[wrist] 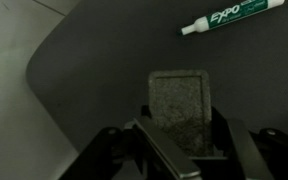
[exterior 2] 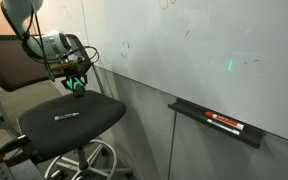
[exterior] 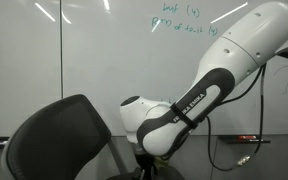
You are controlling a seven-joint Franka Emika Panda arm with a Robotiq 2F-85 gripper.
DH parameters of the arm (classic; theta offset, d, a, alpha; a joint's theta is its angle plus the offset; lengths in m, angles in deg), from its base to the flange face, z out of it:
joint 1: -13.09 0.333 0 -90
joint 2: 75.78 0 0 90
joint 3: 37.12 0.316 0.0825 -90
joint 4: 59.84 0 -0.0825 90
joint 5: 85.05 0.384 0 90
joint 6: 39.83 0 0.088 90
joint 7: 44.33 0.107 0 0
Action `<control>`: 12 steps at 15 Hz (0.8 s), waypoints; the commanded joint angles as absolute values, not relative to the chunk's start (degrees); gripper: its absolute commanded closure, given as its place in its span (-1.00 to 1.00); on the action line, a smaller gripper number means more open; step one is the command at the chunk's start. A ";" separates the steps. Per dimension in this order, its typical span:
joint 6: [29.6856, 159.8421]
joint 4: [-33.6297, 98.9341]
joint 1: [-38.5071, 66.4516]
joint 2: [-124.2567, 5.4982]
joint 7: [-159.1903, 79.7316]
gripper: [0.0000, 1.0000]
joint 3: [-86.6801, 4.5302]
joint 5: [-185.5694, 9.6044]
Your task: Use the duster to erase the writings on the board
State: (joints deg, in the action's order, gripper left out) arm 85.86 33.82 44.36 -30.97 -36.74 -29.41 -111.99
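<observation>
Duster: one [wrist: 179, 105], held over the chair seat [exterior 2: 99, 108], below the board.
Gripper: one [exterior 2: 76, 85], fingers more than half open and clamped on the duster's two sides.
Marker: one [wrist: 229, 18], lying on the chair seat, apart from the duster.
Board: one [exterior: 104, 60], with green writings [exterior: 184, 22] near its top.
Tray: one [exterior 2: 184, 108], under the board; there are two pens in it.

A black office chair [exterior 2: 96, 108] bears a white Expo marker [wrist: 229, 18] lying flat on its seat. Well apart from the chair, a wall tray [exterior 2: 189, 110] holds two markers, one of them red.
</observation>
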 commanded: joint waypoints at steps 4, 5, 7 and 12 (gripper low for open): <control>93.32 39.27 45.76 -39.77 -26.29 0.37 -35.49 -121.38; 94.59 39.68 45.91 -40.61 -23.65 0.37 -36.28 -123.15; 96.38 40.49 46.06 -42.20 -18.54 0.37 -37.43 -126.53; 96.91 42.19 45.72 -45.65 -7.84 0.37 -38.73 -136.44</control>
